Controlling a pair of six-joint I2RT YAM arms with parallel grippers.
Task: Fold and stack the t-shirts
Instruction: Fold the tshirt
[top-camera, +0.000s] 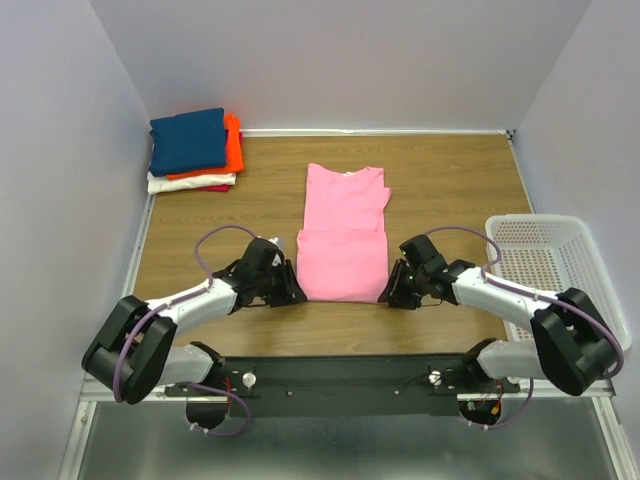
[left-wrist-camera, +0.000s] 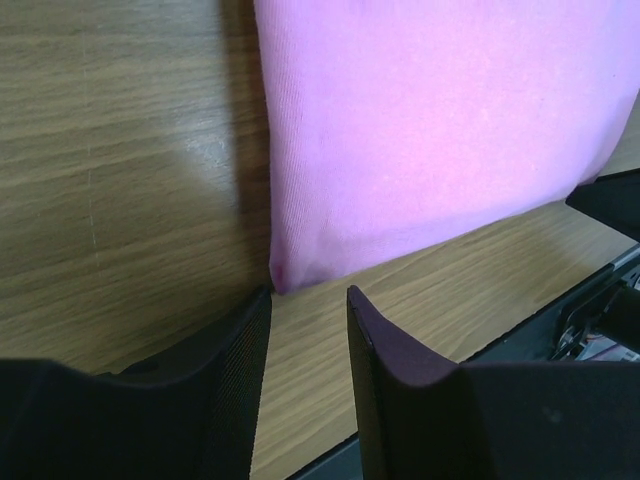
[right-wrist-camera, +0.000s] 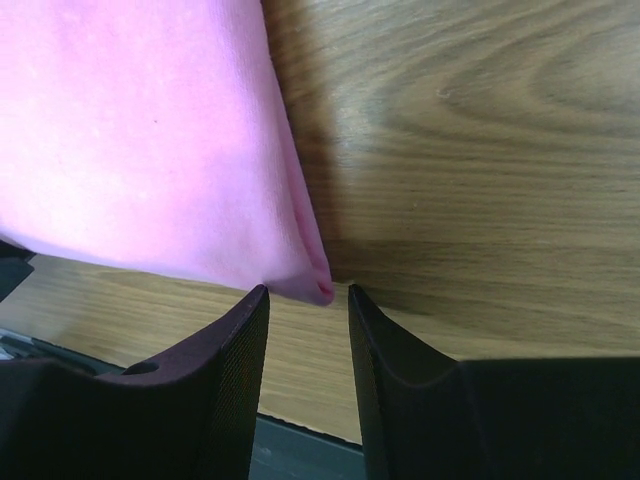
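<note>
- left gripper (left-wrist-camera: 308, 293) and right gripper (right-wrist-camera: 308, 290): fingers spread, nothing pinched, each lined up on a near corner of the pink shirt (top-camera: 343, 235)
- shirt's mid-table, looks partly folded; I'd say final fold and stacking left
- folded stack (top-camera: 193, 152) sits far left
- soft knit cloth, wood-grain table (top-camera: 450, 180)

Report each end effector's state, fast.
Left end effector: open, empty, pink t-shirt corner just ahead.
Right end effector: open, empty, other near corner just ahead.
</note>
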